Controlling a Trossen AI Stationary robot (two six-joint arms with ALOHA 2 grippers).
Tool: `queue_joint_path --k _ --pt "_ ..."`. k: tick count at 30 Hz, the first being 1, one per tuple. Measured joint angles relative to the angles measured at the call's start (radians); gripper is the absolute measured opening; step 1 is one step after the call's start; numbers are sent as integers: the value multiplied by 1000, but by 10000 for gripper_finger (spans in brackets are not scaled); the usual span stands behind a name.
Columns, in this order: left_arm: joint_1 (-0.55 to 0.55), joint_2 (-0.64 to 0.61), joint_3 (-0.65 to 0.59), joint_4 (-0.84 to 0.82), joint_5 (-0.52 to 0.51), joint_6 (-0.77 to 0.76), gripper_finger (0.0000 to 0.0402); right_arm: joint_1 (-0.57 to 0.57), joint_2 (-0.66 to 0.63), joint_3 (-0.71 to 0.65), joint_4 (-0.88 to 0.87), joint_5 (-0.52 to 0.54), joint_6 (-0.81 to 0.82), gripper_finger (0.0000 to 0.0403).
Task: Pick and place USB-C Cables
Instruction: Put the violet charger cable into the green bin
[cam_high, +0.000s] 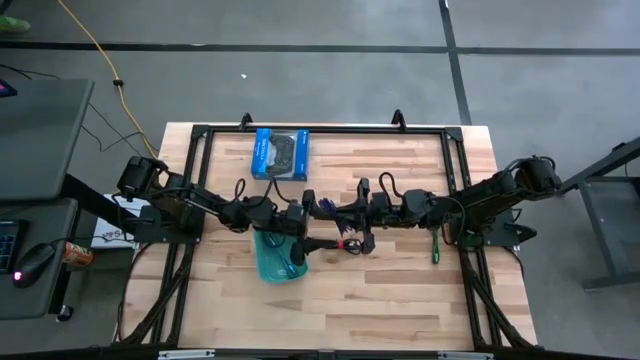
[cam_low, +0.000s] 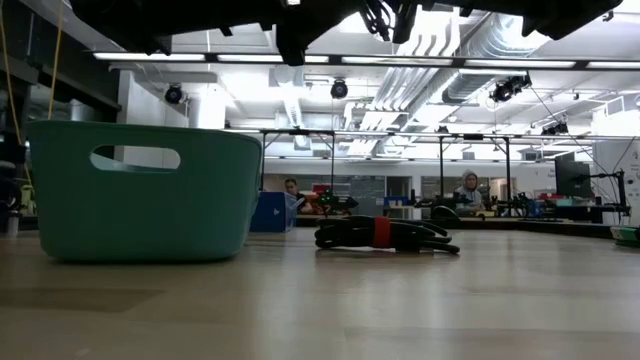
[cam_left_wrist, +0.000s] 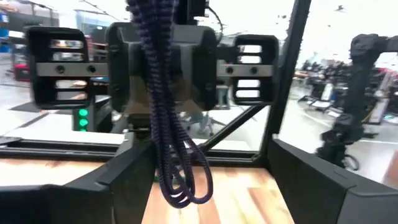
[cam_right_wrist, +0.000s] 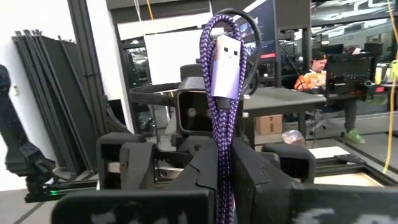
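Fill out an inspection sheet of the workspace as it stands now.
Surface: light wooden table top inside a black frame.
Job's things: purple braided cable bundle held in the air; black cable bundle with red tie and green cable bundle lying on the table.
Clutter: teal plastic bin; blue box picturing a controller.
Grippers: right tool shut on the purple cable; left tool open, facing it.
Cables: yellow cord on the floor.
Surroundings: seated people beyond the table.

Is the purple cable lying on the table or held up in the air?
Held up: the right gripper is shut on the purple cable, whose coil hangs above the wooden table.
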Motion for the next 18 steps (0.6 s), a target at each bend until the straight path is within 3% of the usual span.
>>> queue_joint_path --k 8,18 --pt "1 59 83 -25 -53 34 289 0 51 11 67 -15 25 3" --pt "2 111 124 -72 -4 41 289 0 77 49 19 -37 17 3"
